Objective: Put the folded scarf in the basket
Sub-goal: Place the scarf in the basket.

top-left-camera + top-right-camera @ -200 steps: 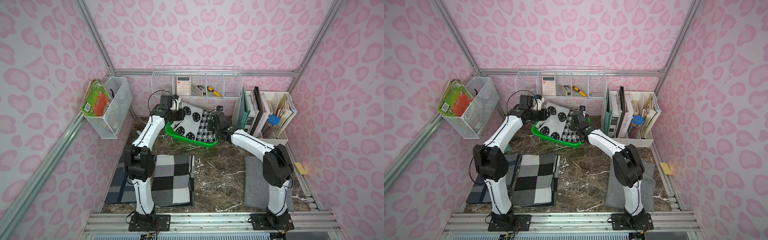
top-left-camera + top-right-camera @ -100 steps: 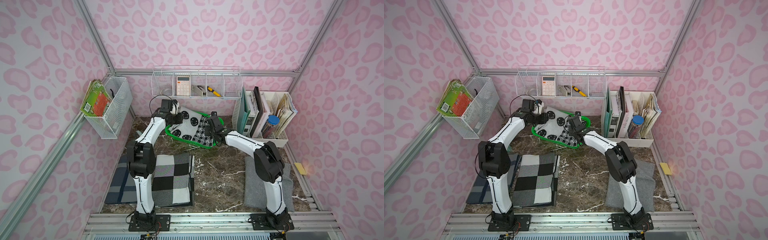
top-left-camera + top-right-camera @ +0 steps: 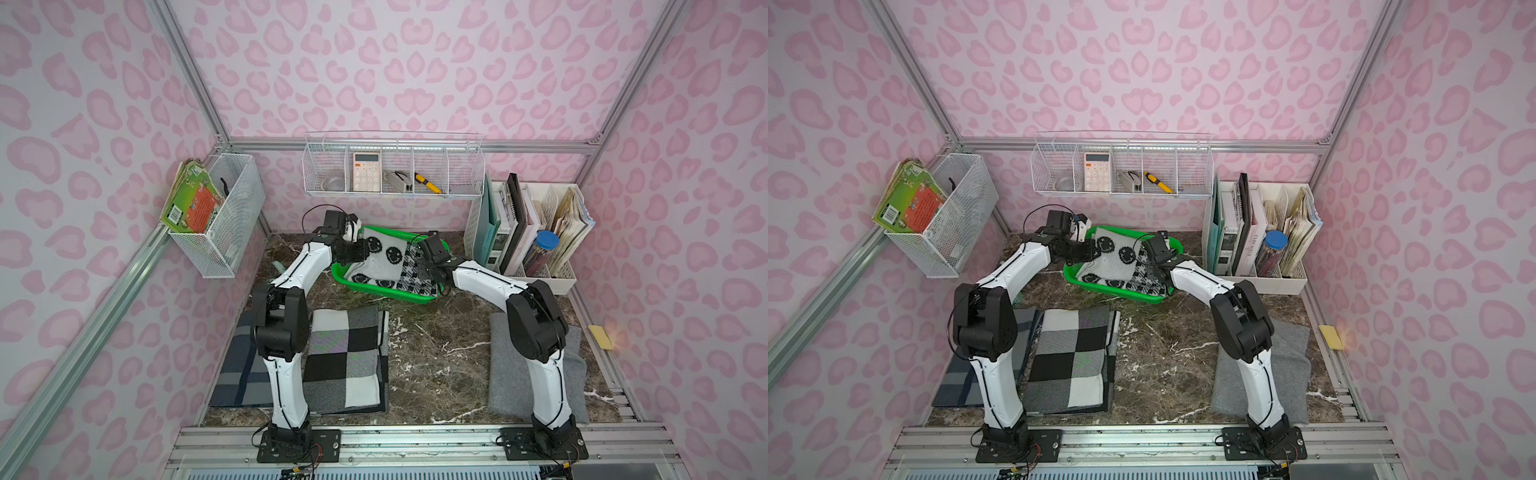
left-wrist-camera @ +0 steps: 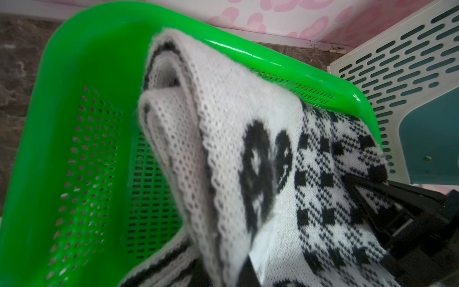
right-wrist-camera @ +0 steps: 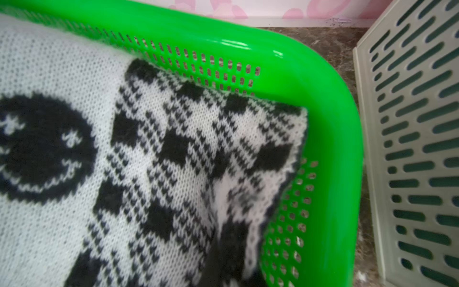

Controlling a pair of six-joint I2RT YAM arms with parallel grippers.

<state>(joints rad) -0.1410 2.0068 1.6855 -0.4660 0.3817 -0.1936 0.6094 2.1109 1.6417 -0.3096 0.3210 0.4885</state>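
Note:
The scarf point(image 3: 384, 262), a white knit with black smiley faces and a checked band, lies folded in the bright green basket point(image 3: 374, 292) at the back of the table. In both top views my left gripper point(image 3: 357, 256) is shut on its left edge. My right gripper point(image 3: 424, 270) is shut on the checked right edge. The left wrist view shows the scarf point(image 4: 248, 149) held inside the basket rim point(image 4: 74, 74), its folded layers bunching at my jaws. In the right wrist view the checked corner of the scarf point(image 5: 173, 154) sits inside the basket corner point(image 5: 332, 149).
A white file organizer with books point(image 3: 523, 232) stands close to the basket's right. Wire shelves hang on the back wall point(image 3: 390, 170) and the left wall point(image 3: 220, 212). Folded checked point(image 3: 345, 357), plaid point(image 3: 239, 365) and grey cloths point(image 3: 503, 374) lie near the arm bases.
Both arms have come down. The scarf, held tilted above the basket a second ago, now lies lower and flatter inside it.

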